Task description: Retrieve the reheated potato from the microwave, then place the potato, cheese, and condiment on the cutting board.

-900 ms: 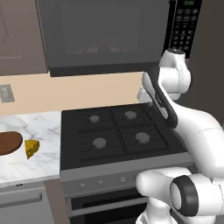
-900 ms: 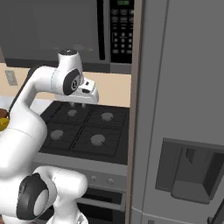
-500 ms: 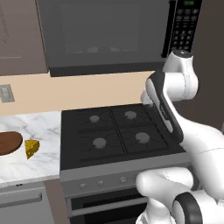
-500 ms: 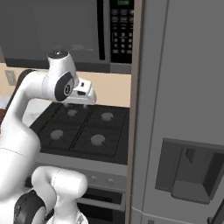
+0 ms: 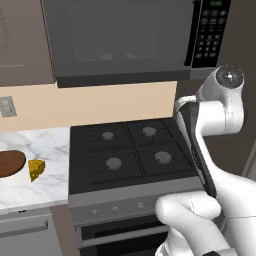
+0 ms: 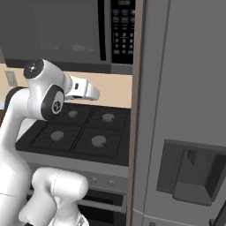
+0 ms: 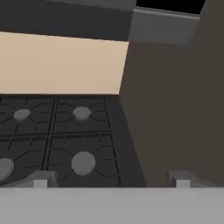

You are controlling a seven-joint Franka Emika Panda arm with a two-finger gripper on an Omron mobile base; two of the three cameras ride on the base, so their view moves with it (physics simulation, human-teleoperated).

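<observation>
The microwave (image 5: 125, 40) hangs above the stove with its glass door closed; its keypad (image 6: 122, 26) is on the right side. The potato is hidden. The condiment is out of view. On the marble counter at far left, the yellow cheese (image 5: 36, 169) wedge lies beside the dark oval cutting board (image 5: 10, 163), just off its edge. My gripper (image 7: 111, 181) is open with nothing between its wide-set fingertips (image 7: 40, 181). It hovers over the stove's right side, below the microwave, and points at the back wall. The hand (image 6: 84, 88) sticks out from the arm in the right base view.
A black four-burner stove (image 5: 130, 155) sits under the microwave. A tall grey fridge (image 6: 181, 110) with a dispenser stands just to its right, its dark side panel (image 7: 175, 100) close to my hand. Brown wall cabinets (image 5: 22, 45) hang at upper left above the marble counter (image 5: 45, 150).
The arm's upper joint has drawn back, toward the base. The hand stays over the stove's right side. The cheese and the board have not moved.
</observation>
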